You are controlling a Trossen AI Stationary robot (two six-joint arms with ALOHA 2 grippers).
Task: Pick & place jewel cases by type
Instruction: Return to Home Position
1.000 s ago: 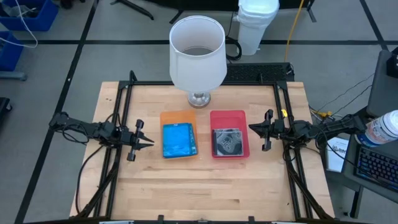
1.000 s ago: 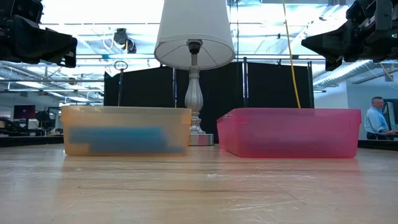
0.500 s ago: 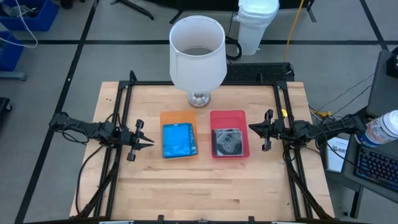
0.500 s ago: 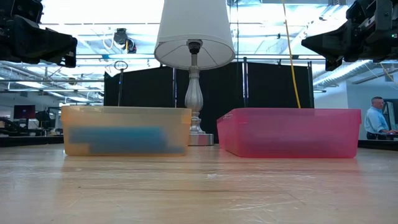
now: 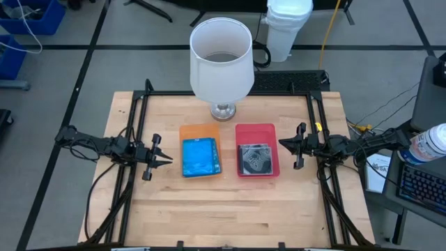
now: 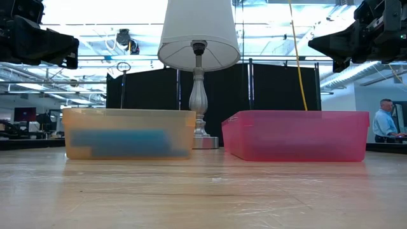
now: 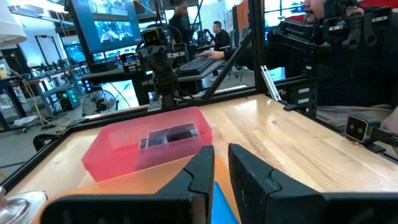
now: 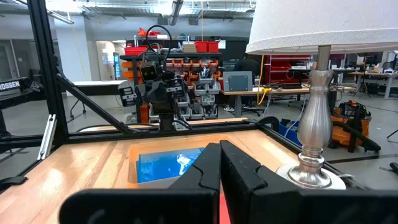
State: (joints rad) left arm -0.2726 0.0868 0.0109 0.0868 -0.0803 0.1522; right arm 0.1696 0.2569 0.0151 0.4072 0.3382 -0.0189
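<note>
**Cases sorted by colour, both arms out at the sides**

Centre frame: blue jewel cases point(image 5: 201, 157) lie in the orange tray point(image 5: 198, 128). The dark clear cases point(image 5: 255, 159) are in the red tray point(image 5: 256, 127), just to its right. Above both, top centre: lamp point(image 5: 221, 59). Mid-left: left gripper point(image 5: 169, 159), clear of the orange tray, fingers together. Mid-right: right gripper point(image 5: 281, 143), near the red tray, fingers together.

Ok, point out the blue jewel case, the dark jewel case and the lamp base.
blue jewel case point(image 5: 201, 157), high view, centre of its top face.
dark jewel case point(image 5: 255, 159), high view, centre of its lid.
lamp base point(image 5: 223, 111), high view, metal foot showing below the shade.
</note>
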